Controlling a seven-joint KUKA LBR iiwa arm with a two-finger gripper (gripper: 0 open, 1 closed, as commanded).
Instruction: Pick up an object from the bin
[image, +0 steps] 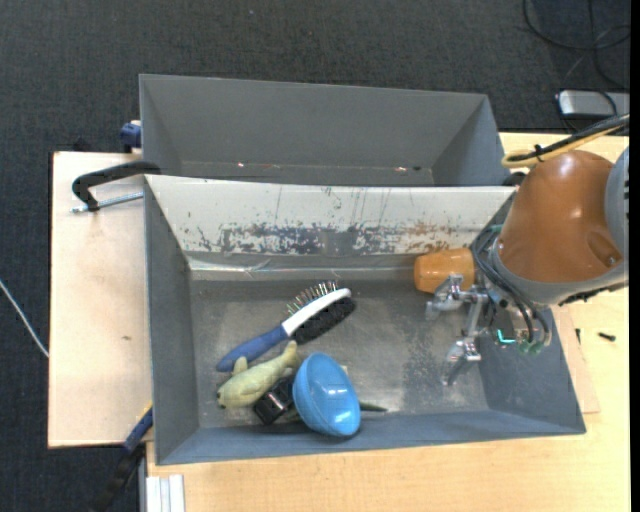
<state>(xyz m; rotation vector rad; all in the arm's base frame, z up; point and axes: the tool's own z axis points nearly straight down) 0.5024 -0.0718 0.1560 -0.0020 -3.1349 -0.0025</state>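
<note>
While claw (458, 328) hangs over bin floor (395, 345), orange lump (444, 270) just beside

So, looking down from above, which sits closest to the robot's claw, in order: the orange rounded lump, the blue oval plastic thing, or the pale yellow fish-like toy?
1. The orange rounded lump, against the back wall, just beside the gripper.
2. The blue oval plastic thing, by the front wall, mid-bin.
3. The pale yellow fish-like toy, farther left again, in the front left.
</note>
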